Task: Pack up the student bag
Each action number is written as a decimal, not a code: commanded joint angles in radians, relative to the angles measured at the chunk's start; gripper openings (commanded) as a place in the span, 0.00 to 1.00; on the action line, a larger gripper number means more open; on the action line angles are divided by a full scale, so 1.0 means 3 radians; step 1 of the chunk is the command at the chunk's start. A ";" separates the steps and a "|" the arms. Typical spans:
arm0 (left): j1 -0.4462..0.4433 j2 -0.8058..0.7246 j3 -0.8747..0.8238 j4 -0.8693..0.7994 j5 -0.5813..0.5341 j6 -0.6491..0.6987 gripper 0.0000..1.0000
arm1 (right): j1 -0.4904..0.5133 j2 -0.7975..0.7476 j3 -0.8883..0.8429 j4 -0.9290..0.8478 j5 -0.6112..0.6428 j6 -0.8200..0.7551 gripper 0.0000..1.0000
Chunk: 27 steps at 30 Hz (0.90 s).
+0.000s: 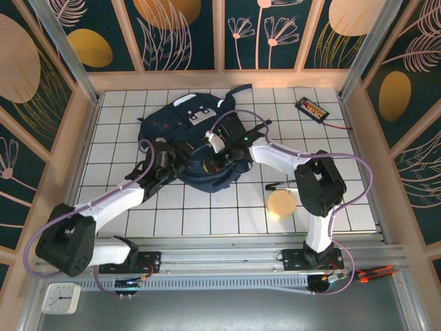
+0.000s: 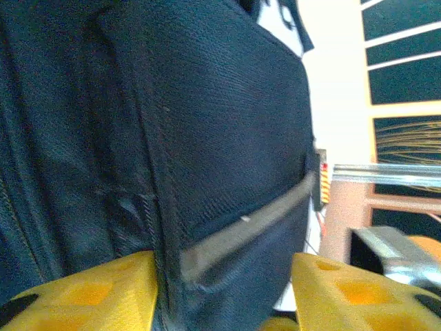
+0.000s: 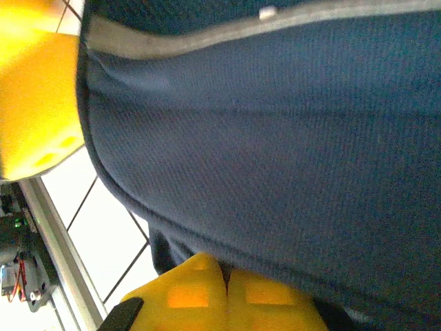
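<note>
Left gripper (image 2: 224, 286) is straddling a fold of the student bag (image 1: 180, 123), fingers spread; right gripper (image 3: 226, 293) is pinching its fabric edge tight

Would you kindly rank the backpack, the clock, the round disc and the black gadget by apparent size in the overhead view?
1. the backpack
2. the clock and the round disc: they look much alike, so unranked
3. the black gadget

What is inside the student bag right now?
Nothing inside shows. The student bag lies on the table, and its dark fabric covers the interior in every view. A pen and tan disc lie outside it.
</note>
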 commanded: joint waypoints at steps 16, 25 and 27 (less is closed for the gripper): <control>0.0682 0.0851 0.1395 -0.1829 0.1287 0.2273 0.71 | -0.0312 -0.0619 -0.0562 -0.0229 -0.0167 -0.0241 0.00; 0.0815 0.0845 0.1481 -0.2192 0.0972 0.2362 0.72 | -0.0328 -0.0585 -0.0509 -0.0271 -0.0156 -0.0259 0.00; 0.0846 0.0857 0.1469 -0.2142 0.0980 0.2337 0.72 | -0.0329 -0.0572 -0.0501 -0.0268 -0.0167 -0.0256 0.00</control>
